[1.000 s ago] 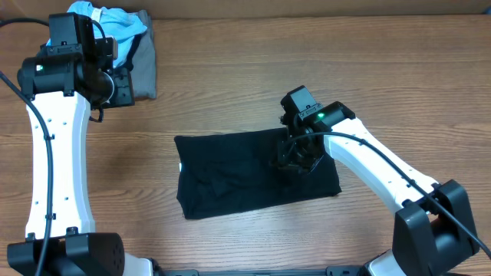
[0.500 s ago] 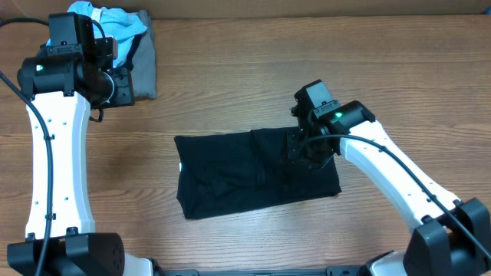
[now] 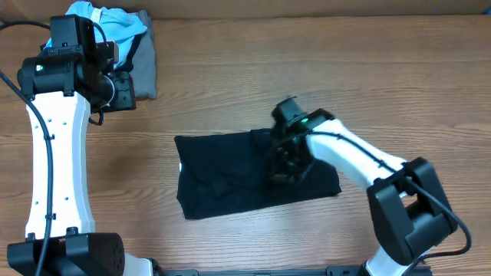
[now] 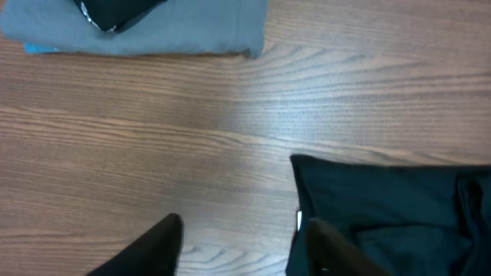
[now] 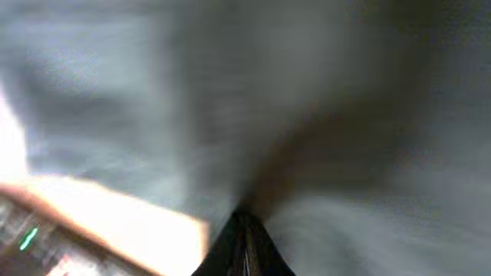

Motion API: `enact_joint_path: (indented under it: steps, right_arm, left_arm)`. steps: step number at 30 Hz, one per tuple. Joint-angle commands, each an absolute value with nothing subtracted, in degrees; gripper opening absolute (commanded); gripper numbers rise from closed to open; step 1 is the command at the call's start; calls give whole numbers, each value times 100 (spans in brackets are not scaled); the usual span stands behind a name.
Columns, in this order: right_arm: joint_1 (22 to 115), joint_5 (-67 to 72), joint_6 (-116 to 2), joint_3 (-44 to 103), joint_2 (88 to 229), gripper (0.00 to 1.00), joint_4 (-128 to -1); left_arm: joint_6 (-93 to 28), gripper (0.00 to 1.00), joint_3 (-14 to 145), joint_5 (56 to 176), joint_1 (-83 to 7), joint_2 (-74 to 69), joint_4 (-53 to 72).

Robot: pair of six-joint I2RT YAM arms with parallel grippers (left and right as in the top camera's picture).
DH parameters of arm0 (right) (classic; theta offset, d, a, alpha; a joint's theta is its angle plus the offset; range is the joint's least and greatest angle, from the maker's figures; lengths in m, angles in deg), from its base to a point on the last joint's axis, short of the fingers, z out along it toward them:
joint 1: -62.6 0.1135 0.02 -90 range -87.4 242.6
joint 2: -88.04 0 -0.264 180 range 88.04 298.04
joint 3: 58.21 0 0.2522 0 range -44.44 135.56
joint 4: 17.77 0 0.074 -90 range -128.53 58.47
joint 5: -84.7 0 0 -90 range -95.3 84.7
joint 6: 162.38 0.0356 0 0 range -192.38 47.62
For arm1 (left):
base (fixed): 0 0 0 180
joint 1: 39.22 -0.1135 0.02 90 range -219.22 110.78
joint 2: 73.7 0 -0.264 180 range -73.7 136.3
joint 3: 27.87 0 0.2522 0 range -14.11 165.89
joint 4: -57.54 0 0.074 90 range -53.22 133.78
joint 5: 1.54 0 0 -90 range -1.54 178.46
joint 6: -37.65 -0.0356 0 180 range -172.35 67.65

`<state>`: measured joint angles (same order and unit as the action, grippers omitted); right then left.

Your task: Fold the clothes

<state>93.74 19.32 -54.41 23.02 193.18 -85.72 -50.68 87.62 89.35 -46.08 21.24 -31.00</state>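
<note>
My right pincer (image 3: 286, 159) has slid left in the last half second, from the right part of the black T-shirt (image 3: 222, 180) towards its middle. Its tips look pressed together on the cloth, though the wrist view is blurred. The shirt lies spread mid-table (image 3: 345, 69), as before. My left pincer (image 4: 242, 257) hangs wide apart, unmoved, near the grey garment (image 4: 153, 27)
</note>
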Motion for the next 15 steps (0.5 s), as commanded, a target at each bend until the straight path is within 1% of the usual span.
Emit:
enact_joint_path:
  steps: [1, 4, 11, 15]
  right_arm:
    - [9914, 3467, -6028, 2372, 19257, 4, -8373]
    - [9946, 3062, -6022, 2575, 19226, 4, -8472]
    - [9358, 1795, -5945, 3255, 18726, 4, -8948]
    - [8937, 1666, -5218, 3268, 18649, 4, -8905]
  left_arm:
    - [-5063, 63, 8874, 8950, -4634, 2078, -3142]
    - [-5061, 65, 8874, 8867, -4643, 2078, -3181]
    - [-5013, 67, 8793, 9064, -4638, 2078, -3382]
    - [-4926, 70, 8262, 9507, -4634, 2080, -3354]
